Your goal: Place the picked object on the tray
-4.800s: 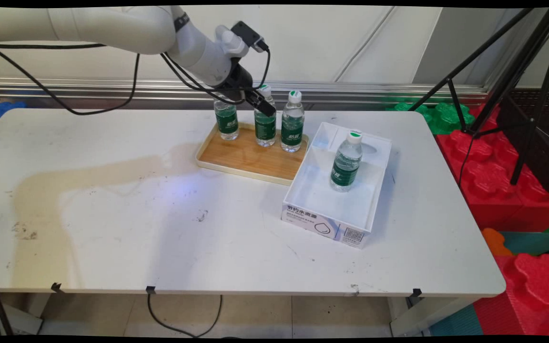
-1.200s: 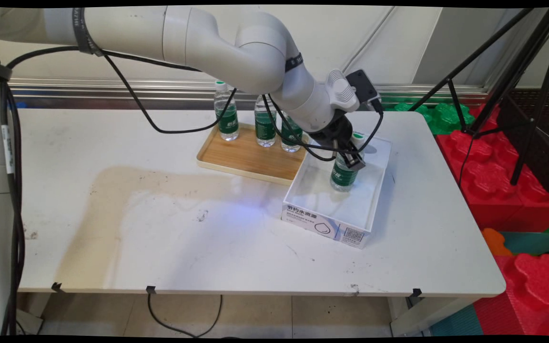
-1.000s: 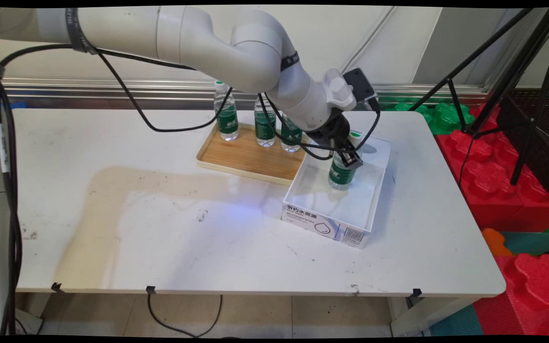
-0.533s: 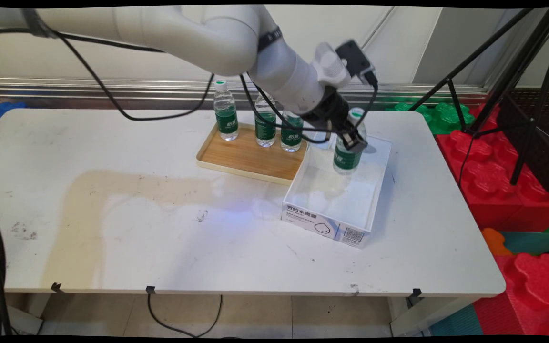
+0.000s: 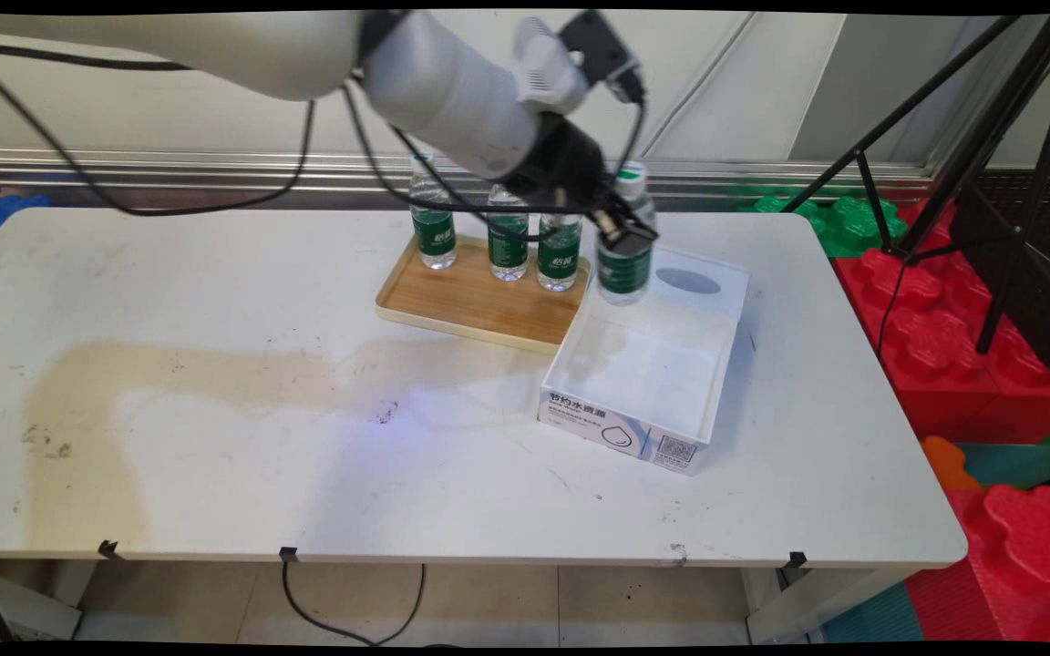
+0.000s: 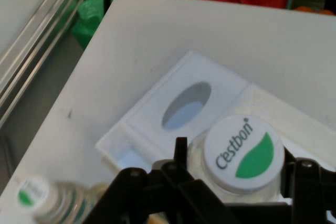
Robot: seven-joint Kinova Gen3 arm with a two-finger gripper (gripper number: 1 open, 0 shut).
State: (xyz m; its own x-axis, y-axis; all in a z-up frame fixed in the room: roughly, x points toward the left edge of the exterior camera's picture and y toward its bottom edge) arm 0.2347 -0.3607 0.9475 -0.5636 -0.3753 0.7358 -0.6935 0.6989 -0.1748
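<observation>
My gripper (image 5: 621,239) is shut on a water bottle (image 5: 625,269) with a green label and a white cap, holding it upright in the air above the far left corner of the white box (image 5: 725,364). In the hand view the bottle's white and green cap (image 6: 243,153) sits between the black fingers (image 6: 181,153), with the box's oval cut-out (image 6: 186,106) above and to the left of it. Three more bottles (image 5: 509,246) stand in a row along the far side of the wooden tray (image 5: 461,305), just left of the held bottle.
The box lies right of the tray and touches its right end. Red and green foam blocks (image 5: 972,364) are stacked off the table's right edge, beside a black tripod (image 5: 990,164). The arm's brownish shadow (image 5: 215,364) crosses the table's left half.
The gripper went from the tray's bottles to the bottle in the box and shut on it. Over the last second it lifted the bottle out and carried it up and left.
</observation>
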